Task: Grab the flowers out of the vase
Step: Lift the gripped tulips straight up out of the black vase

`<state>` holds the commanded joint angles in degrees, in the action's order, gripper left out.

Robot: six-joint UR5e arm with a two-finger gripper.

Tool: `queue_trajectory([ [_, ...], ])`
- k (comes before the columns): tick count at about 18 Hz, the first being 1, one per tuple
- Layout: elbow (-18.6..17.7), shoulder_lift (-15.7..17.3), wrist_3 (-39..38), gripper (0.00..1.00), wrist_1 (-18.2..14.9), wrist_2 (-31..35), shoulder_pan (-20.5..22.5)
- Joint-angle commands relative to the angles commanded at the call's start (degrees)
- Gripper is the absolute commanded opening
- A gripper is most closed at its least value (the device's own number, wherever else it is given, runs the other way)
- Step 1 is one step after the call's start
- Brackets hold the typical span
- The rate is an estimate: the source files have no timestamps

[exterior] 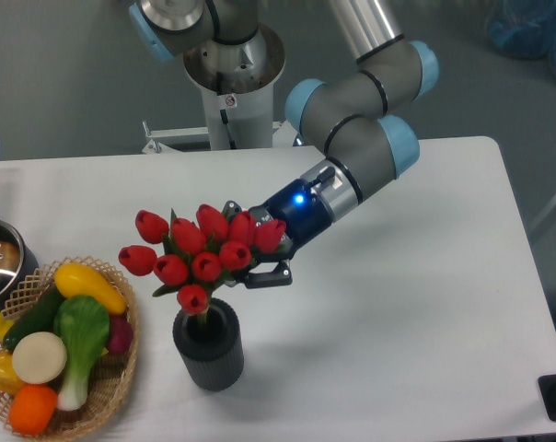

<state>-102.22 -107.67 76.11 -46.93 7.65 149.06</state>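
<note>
The flowers, a bunch of red tulip buds with green leaves, sit raised above the vase, with only the stem ends still at its round mouth. The vase is a dark grey ribbed cylinder standing near the table's front edge. My gripper reaches in from the right, behind the bunch, and is shut on the flowers just under the buds. One black finger shows below the rightmost bud; the other is hidden by the blooms.
A wicker basket of toy vegetables stands at the front left, close to the vase. A metal pot with a blue handle sits at the left edge. The arm's base column rises behind the table.
</note>
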Motion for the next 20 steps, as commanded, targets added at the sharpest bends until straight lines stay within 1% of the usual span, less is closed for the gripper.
queue_trajectory([
  [6,1.3,0.6,-2.3,0.25,0.0,0.0,0.2],
  [11,4.0,0.5,-4.6,0.25,0.0,0.0,0.0],
  [16,8.8,0.3,-10.4,0.25,0.0,0.0,0.3],
  [20,9.8,0.6,-12.9,0.25,0.0,-0.2,1.1],
])
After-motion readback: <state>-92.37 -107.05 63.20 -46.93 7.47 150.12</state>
